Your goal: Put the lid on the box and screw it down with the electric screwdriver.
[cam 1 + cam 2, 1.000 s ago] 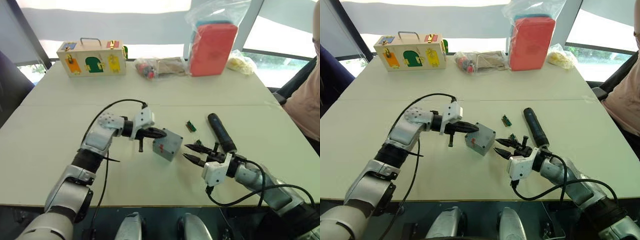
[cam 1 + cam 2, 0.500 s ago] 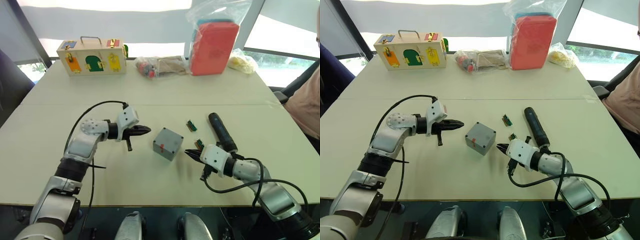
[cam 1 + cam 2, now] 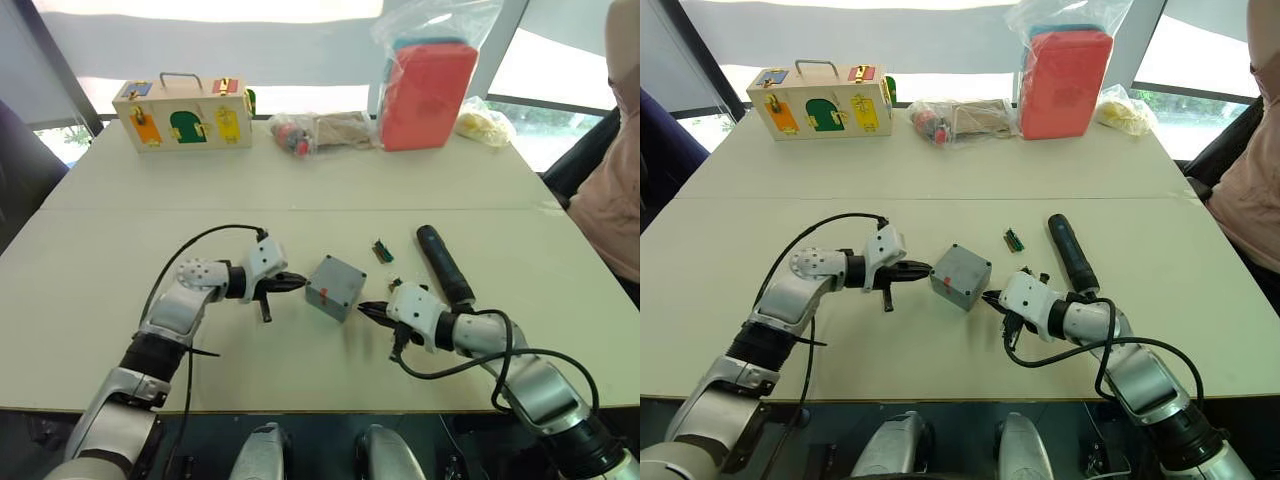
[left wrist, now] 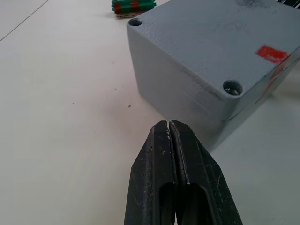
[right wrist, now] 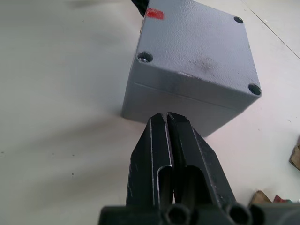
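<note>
left claw (image 3: pixel 297 281): pinched fully together, nothing in it. Sits just left of centre in the head views, tip aimed at the left face of the box, super close but I can't tell if it's actually touching.

right claw (image 3: pixel 365 309): same deal, black fingers (image 5: pixel 174 140) pressed flat against each other, empty. It's right of centre, lower than the other one, nosing up to the box's lower right side. In its wrist view the tip looks just short of the wall.

box (image 3: pixel 335 287): small grey cube smack in the middle of the frame, sitting on the counter (image 3: pixel 300 190) between the two claws.

lid (image 4: pixel 220 42): already sitting on top of the box, screw holes showing in the corners, a little red mark near one edge. Can't tell whether there are screws down in the holes.

electric screwdriver (image 3: pixel 443 263): black pen-shaped thing lying flat, right of centre, just above the right arm. Nobody's holding it.

green connector strips (image 3: pixel 382 251): one between box and screwdriver, another near the right claw.

back edge: wooden box with coloured doors (image 3: pixel 183 114) upper left, red case (image 3: pixel 426 87) in a clear bag upper right, bagged odds and ends (image 3: pixel 318 131) between them.

person (image 3: pixel 620 140): at the far right edge of the frame.
</note>
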You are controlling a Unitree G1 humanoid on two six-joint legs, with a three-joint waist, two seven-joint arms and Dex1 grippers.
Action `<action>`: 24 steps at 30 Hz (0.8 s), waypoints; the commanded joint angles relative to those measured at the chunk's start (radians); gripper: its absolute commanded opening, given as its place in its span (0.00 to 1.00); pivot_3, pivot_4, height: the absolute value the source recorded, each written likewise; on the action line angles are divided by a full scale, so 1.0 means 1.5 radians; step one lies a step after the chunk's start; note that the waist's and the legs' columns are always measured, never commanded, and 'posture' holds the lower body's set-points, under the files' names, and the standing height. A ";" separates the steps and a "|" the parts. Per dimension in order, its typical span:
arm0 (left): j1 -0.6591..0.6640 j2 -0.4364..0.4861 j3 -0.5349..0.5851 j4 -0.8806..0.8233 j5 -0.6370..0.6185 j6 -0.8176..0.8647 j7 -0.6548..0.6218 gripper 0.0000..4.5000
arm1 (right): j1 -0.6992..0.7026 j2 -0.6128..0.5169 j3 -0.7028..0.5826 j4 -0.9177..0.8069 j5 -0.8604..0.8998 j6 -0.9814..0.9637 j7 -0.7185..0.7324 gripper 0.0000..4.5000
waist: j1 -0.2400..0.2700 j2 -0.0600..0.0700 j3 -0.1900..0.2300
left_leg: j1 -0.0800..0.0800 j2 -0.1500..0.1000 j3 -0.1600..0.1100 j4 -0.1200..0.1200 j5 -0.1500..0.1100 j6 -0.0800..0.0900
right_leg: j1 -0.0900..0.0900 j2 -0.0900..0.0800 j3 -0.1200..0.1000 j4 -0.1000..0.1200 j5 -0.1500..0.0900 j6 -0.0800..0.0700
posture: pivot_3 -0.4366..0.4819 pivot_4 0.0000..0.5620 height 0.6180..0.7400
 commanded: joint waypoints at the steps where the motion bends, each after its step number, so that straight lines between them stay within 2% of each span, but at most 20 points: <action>1: 0.008 0.006 -0.006 -0.038 -0.011 0.004 -0.024 0.00 | -0.021 0.011 0.003 -0.012 -0.004 0.003 0.012 0.02 | 0.000 0.000 0.000 | 0.000 0.000 0.000 0.000 0.000 0.000 | 0.000 0.000 0.000 0.000 0.000 0.000 | 0.48 0.27 0.92; 14: 0.052 0.048 0.014 -0.130 -0.048 0.058 -0.068 0.00 | -0.074 0.056 0.024 0.047 -0.012 -0.022 0.062 0.02 | -0.003 0.000 0.001 | -0.001 0.001 0.001 -0.001 0.000 0.000 | -0.002 0.000 0.000 0.000 0.000 0.000 | 0.48 0.27 0.92; 24: 0.088 0.069 0.016 -0.197 -0.066 0.090 -0.072 0.00 | -0.080 0.054 0.026 0.083 -0.025 -0.052 0.101 0.02 | -0.003 0.001 0.002 | -0.001 0.001 0.001 -0.001 0.000 0.000 | -0.003 0.000 0.001 0.000 0.000 0.000 | 0.48 0.27 0.92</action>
